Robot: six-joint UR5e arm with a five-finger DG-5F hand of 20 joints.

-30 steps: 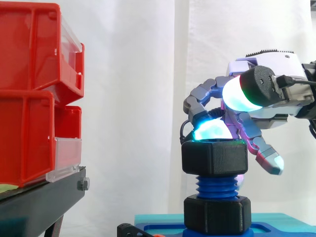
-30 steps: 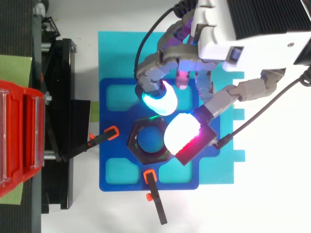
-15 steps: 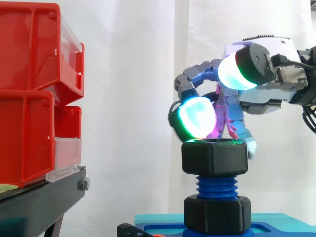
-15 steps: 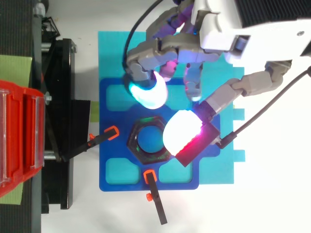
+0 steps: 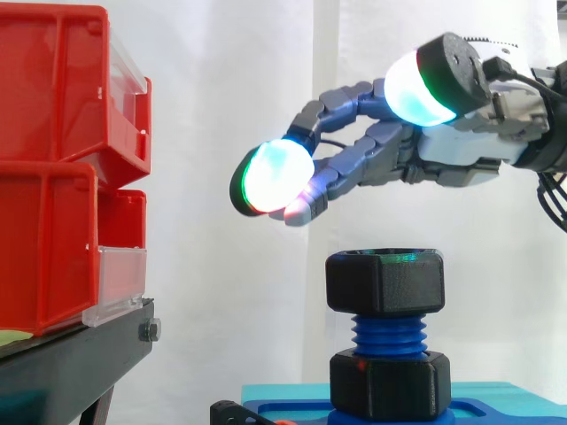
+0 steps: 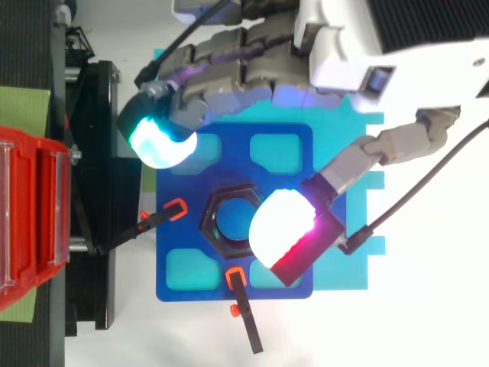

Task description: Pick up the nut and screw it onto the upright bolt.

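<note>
The hand [image 5: 456, 159] hung in the air above the nut [image 5: 384, 282], touching nothing. Its fingers [image 5: 354, 168] were stretched out almost straight toward the red bins [image 5: 53, 168], spread open and holding nothing. The foremost fingertip pad [image 5: 270, 177] glowed cyan with a green and red rim, out past the nut's side nearest the bins. The thumb pad [image 5: 416, 88], cyan-white, stood higher, up near the wrist.

From above, the hand [image 6: 336, 53] came in from the upper right. Its fingers reached across the far edge of the blue fixture plate [image 6: 183, 267], and the thumb pad [image 6: 279, 229], white with a magenta-red edge, overlapped the nut's [image 6: 221, 229] right flank in that view. The side view showed clear space between hand and nut.

The black hexagonal nut sat on top of the blue bolt [image 5: 387, 335], level, its bore facing straight up. The bolt stood upright with its long axis vertical. A short run of blue thread showed between the nut and a second black hexagonal collar [image 5: 388, 382] at the bolt's foot.

The plate lay on a teal mat [image 6: 336, 122] on the white table [image 6: 428, 321]. Two orange-tipped clamps [image 6: 176, 208] [image 6: 235, 277] pointed at the nut from the left and from below. The bins stood stacked on a black stand [image 5: 71, 363], well apart from the bolt.
</note>
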